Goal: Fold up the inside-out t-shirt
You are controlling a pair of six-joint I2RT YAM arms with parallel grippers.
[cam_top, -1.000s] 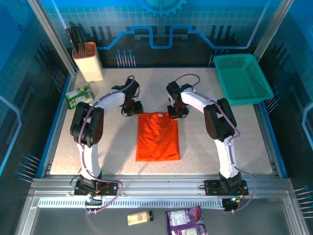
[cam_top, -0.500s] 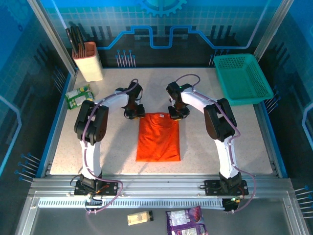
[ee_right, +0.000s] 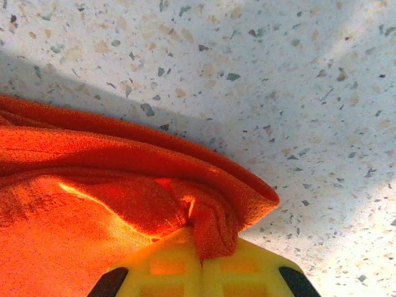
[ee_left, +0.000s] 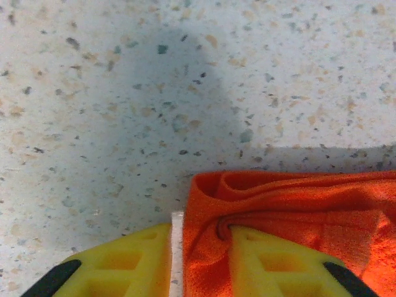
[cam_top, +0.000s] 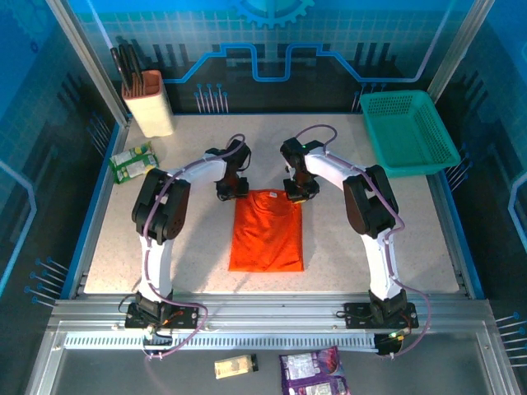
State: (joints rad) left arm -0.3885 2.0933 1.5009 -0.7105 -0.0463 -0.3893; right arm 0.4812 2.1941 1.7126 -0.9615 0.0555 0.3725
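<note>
**Left hand closes in on the shirt's far corner**

A pale speckled bench (cam_top: 189, 247) sits inside a blue-walled enclosure, with a teal mesh basket (cam_top: 409, 132) at its far right corner. A beige holder (cam_top: 149, 104) of dark-handled tools stands at the far left, and a green packet (cam_top: 132, 160) lies just in front of it. The inside-out t-shirt (cam_top: 266, 230) lies mid-bench between the two arms, already folded into a narrow orange-red rectangle with its long side running from near to far.

The clearest change from a second ago is on the left. The left hand (cam_top: 233, 188) then stood a little apart from the shirt, out to the left of its far edge. It has since swung right and now sits at the far left corner.

In the left wrist view, this hand (ee_left: 201, 241) has its yellow fingers (ee_left: 124, 266) parted, one on either side of the rolled corner of cloth. A thin strip of bare bench shows between the left finger and the fabric, so the hand straddles the corner without pinching it.

The right hand (cam_top: 298, 191) has not moved from the far right corner. Its wrist view shows the hand (ee_right: 207, 246) with both fingers (ee_right: 158, 266) pressed together on a bunched fold of the shirt, whose hem curls over ahead of them. The shirt's outline on the bench looks the same as before.
</note>
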